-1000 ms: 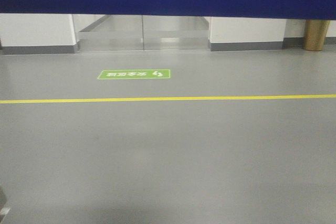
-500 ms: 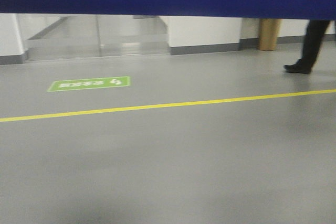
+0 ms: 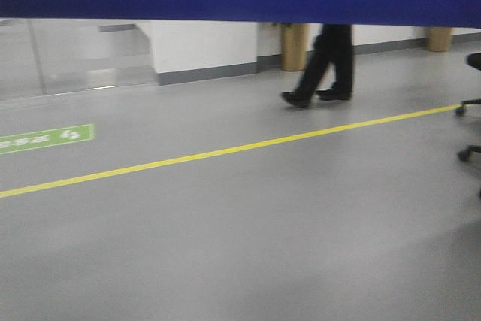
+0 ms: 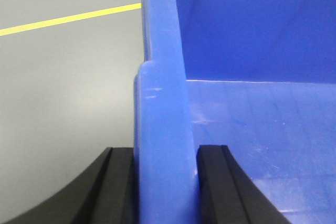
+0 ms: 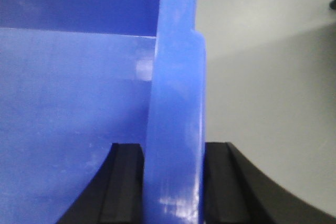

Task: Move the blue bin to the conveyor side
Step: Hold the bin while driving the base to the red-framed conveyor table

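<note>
The blue bin is held by both arms, and its dark blue wall fills the whole 12 o'clock band of the front view. The left end effector is clamped on one side wall, with one black finger outside and the other inside the bin. The right end effector is clamped the same way on the opposite wall.

Below the bin lies grey floor. A yellow line crosses it from 8 o'clock up to 2 o'clock. A green sign is stuck to the floor at 9 o'clock. At 1 o'clock a person's legs in dark trousers stand mid-stride, just beyond the line. A chair base with castors sits at the 3 o'clock edge, across the line. Two tan tubes stand against the white wall at the back, and a glass doorway is at 10 o'clock.
</note>
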`<state>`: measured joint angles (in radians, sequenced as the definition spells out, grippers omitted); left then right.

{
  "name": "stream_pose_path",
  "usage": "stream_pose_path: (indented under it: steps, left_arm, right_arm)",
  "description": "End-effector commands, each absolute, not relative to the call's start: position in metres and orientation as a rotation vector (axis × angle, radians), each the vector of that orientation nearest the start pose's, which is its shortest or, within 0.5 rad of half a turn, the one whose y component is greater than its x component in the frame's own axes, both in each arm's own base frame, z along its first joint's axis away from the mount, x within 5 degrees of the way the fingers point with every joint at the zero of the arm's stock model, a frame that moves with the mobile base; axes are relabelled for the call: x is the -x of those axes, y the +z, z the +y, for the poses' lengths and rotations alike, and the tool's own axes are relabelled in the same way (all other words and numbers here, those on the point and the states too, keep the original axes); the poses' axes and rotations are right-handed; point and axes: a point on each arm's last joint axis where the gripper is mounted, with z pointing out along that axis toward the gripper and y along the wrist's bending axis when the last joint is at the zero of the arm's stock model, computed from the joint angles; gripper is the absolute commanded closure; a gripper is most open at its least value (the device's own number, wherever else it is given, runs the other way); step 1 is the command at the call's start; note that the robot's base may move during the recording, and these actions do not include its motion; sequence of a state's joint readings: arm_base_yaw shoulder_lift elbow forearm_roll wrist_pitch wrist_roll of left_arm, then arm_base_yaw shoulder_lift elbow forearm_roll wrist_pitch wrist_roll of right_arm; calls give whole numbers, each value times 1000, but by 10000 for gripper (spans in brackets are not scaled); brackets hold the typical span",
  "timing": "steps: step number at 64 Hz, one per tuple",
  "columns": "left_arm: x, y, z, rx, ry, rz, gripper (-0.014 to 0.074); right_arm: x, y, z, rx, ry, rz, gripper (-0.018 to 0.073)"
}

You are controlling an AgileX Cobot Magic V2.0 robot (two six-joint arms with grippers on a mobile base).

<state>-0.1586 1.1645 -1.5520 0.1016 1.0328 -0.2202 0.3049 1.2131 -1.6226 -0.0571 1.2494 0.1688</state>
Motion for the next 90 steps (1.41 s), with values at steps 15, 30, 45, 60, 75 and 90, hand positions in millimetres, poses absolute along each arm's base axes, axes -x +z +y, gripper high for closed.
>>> stream_pose_path:
  steps: [15, 30, 45, 60, 75, 90]
  left_arm:
    - [-208, 502, -27, 39, -130, 1982, 615]
    - [-208, 502, -27, 39, -127, 1982, 615]
    - [-208, 502, -27, 39, -127, 1982, 615]
    - [-208, 502, -27, 39, -127, 1982, 615]
    - [-208, 502, -27, 39, -127, 1982, 615]
    - [-208, 502, -27, 39, -127, 1982, 615]
  right_arm:
    - [-203, 492, 56, 148, 166, 2198, 640]
    - [-203, 492, 56, 148, 166, 2198, 640]
    - [-203, 492, 56, 148, 166, 2198, 640]
    - [-203, 492, 56, 148, 166, 2198, 640]
    - [-203, 492, 56, 148, 166, 2198, 640]
    - [-203, 492, 56, 148, 166, 2198, 640]
